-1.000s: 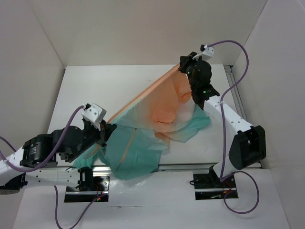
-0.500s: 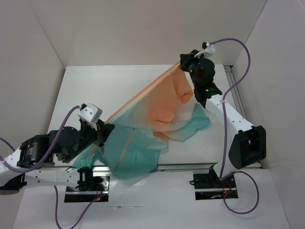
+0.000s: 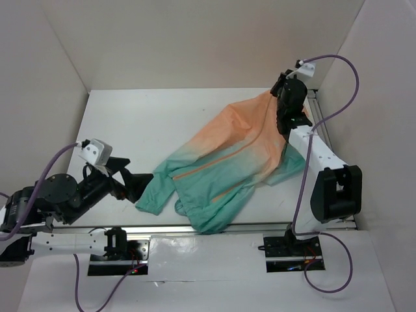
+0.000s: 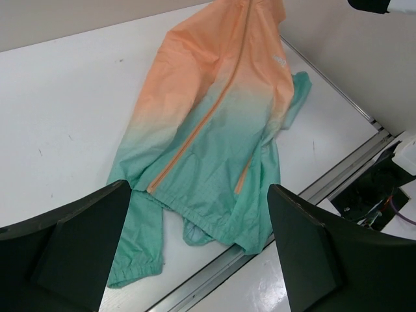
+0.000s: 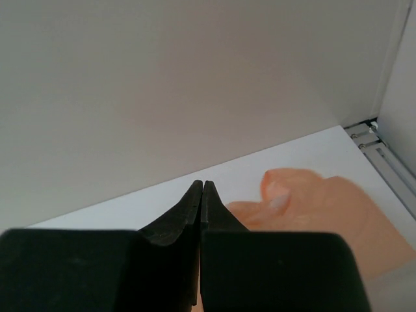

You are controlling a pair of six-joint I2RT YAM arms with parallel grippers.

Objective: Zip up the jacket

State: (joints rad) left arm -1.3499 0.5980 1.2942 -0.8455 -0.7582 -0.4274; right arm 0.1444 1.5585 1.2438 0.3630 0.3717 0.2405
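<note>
The jacket (image 3: 227, 156) lies spread flat across the table, peach-orange at the far right and teal at the near hem. Its orange zipper (image 4: 208, 114) runs as one line up the front, with both front halves together. My left gripper (image 3: 133, 179) hangs open just left of the teal cuff, with nothing between its fingers (image 4: 78, 240); in the left wrist view the gripper (image 4: 198, 195) frames the hem. My right gripper (image 3: 281, 96) is shut at the jacket's orange top end. In the right wrist view the gripper (image 5: 202, 185) shows a thin strip of the jacket between its fingers, with orange jacket fabric (image 5: 338, 208) just beside it.
A metal rail (image 3: 260, 227) runs along the table's near edge, and the hem reaches it. Another rail (image 3: 322, 123) lines the right side. White walls enclose the back and both sides, and the right gripper is close to the back wall (image 5: 195, 78).
The left gripper let go of the teal hem, opened and drew back left. The right gripper moved right, and the jacket went from a stretched, bunched line to lying flat.
</note>
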